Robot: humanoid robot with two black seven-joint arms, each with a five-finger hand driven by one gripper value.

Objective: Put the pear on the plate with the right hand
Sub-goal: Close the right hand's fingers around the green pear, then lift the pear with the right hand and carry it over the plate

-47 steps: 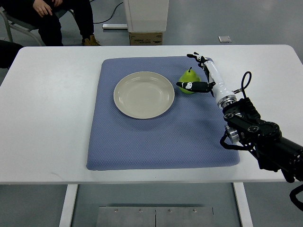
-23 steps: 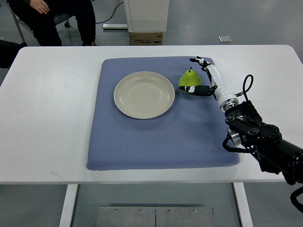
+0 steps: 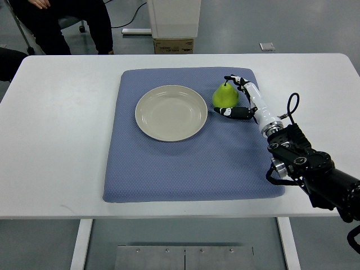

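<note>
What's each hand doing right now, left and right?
Left hand: not in view.
Right hand: fingers curled around the pear on the mat; firm grasp cannot be told.

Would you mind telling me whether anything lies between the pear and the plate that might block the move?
Nothing visible does. The pear stands on the blue mat just right of the plate, with only bare mat between them. The right hand is already around the pear from its right side.
</note>
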